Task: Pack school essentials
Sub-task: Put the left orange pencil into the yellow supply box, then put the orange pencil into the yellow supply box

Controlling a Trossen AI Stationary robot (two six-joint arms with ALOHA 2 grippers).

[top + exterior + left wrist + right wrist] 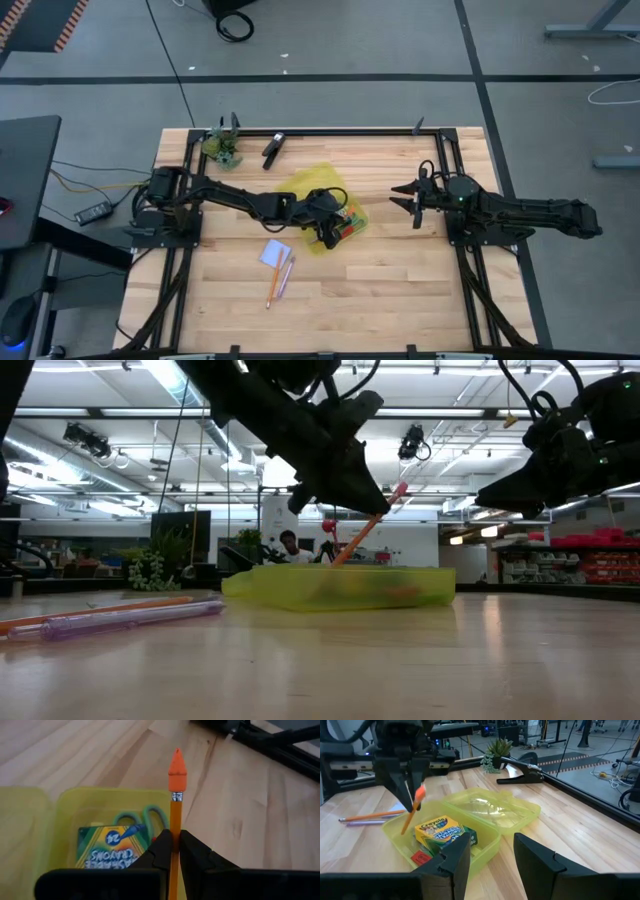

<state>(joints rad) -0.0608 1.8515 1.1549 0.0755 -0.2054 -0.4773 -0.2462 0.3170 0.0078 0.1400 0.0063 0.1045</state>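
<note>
An open translucent yellow case (485, 845) lies mid-table, its lid (492, 807) folded flat beside it. Inside it are a crayon box (440, 832), green-handled scissors (145, 815) and a red eraser (421, 857). My left gripper (175, 840) hangs over the case, shut on an orange pencil (365, 525) with an orange eraser cap (177, 767). A note pad (275, 253), an orange pencil (273, 288) and a pink pencil (287, 274) lie flat on the table toward its near edge. My right gripper (492, 845) waits open to the right of the case. My left gripper pinches the orange pencil's shaft (175, 820) between its two fingers, a little below the eraser cap. The fingers slant down from the table's left and lie across the pencil. The pencil stands tilted, cap end up, its lower end (406, 830) down inside the case.
A black clip-like object (273, 148) and a small plant (222, 145) sit at the far left of the table. A black frame rail (330, 131) borders the far edge. Bare wood (400, 290) lies toward the near right.
</note>
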